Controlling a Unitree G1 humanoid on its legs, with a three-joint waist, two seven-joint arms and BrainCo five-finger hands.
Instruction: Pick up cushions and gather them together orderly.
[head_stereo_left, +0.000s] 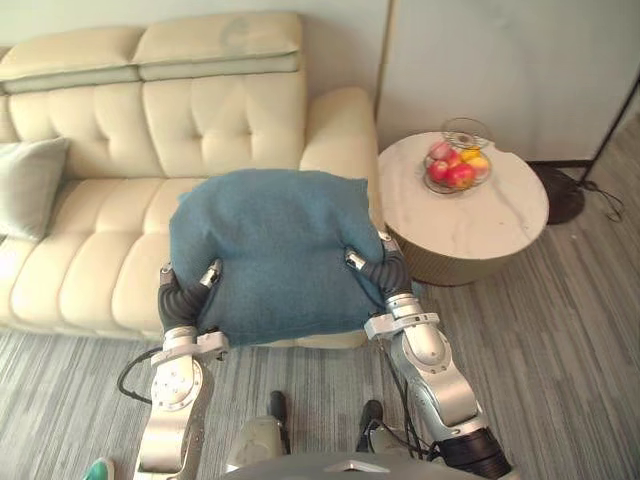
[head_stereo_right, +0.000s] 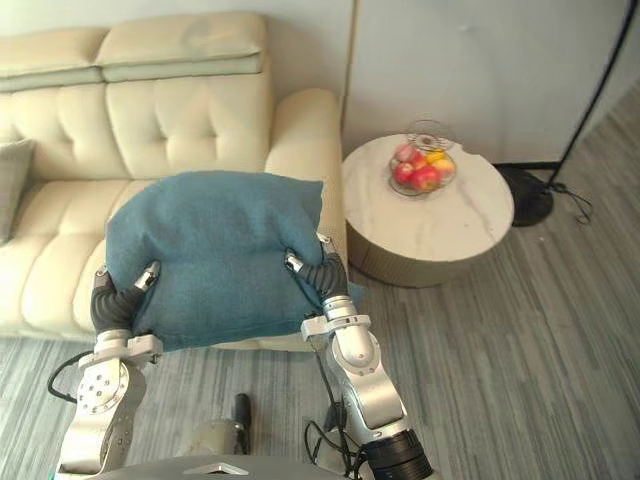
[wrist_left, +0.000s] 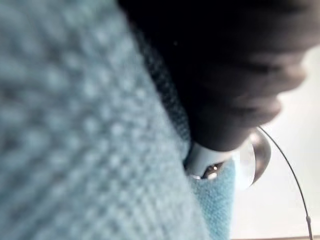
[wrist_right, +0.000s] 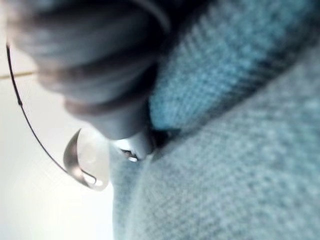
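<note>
Left hand (head_stereo_left: 180, 300) and right hand (head_stereo_left: 390, 272) are each clamped on a near corner of the blue cushion (head_stereo_left: 275, 245), thumbs pressed into the cloth on top and the other fingers tucked underneath, so it's spread wide between the two. Just past the hands is the cream sofa (head_stereo_left: 90, 245), with a grey cushion (head_stereo_left: 28, 185) on its seat well out beyond the left hand. Off past the right hand there's a round table (head_stereo_left: 480, 225) with a fruit bowl (head_stereo_left: 458, 165) on it.
</note>
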